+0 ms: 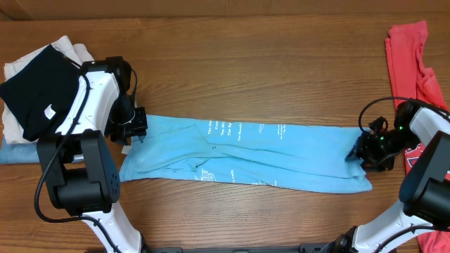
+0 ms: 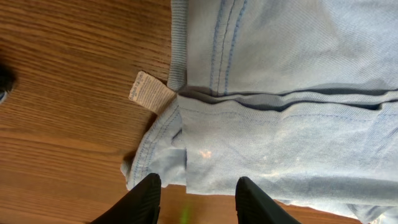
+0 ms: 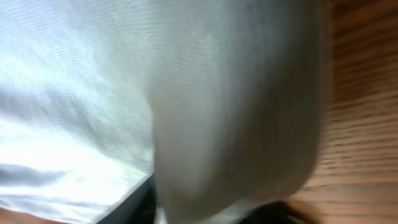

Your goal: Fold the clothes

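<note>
L gripper (image 2: 199,190) sits at the collar end of the light blue T-shirt (image 1: 246,151), jaws part-open w/ the cloth edge just at the tips and nothing visibly pinched. The neck tag (image 2: 149,92) lies beside it on the tabletop (image 1: 246,70). The shirt is a long strip, axis running L–R betw. both arms. R gripper (image 1: 360,153) is on the opposite end; cloth fills its cam, its jaws are part-open, though whether they're moving can't be told. Next fold prob. brings one end toward the other. Far R: coral-red T-shirt (image 1: 408,46), unfolded.
</note>
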You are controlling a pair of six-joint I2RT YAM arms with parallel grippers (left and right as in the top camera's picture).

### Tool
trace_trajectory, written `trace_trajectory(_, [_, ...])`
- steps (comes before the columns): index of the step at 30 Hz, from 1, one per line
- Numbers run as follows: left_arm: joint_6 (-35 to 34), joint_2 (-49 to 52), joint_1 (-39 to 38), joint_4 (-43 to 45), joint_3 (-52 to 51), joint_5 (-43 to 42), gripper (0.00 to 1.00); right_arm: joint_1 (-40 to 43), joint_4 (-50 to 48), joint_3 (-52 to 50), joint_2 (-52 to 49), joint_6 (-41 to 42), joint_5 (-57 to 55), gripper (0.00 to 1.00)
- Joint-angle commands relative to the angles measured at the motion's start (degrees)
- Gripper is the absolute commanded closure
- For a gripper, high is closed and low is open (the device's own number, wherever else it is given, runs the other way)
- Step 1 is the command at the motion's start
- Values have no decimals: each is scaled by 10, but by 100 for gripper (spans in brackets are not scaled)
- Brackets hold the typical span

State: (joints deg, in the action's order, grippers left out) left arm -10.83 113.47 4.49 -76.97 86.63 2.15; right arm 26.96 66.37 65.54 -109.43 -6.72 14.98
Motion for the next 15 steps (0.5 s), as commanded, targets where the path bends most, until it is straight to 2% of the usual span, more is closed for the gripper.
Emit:
trace_trajectory(1, [-10, -14, -1, 1, -3, -5, 59, 0, -11, -3, 13, -7, 22, 92])
trace_trajectory(2, [-10, -14, -1, 1, -3, -5, 59, 0, -14, -2, 13, -3, 22, 96])
trace_trajectory(9, [-10, -14, -1, 2, -3, -5, 63, 14, -11, 38, 13, 72, -66, 96])
trace_trajectory(15, [-10, -14, 0, 2, -3, -7, 66, 36, 27, 126, 13, 115, -103, 96])
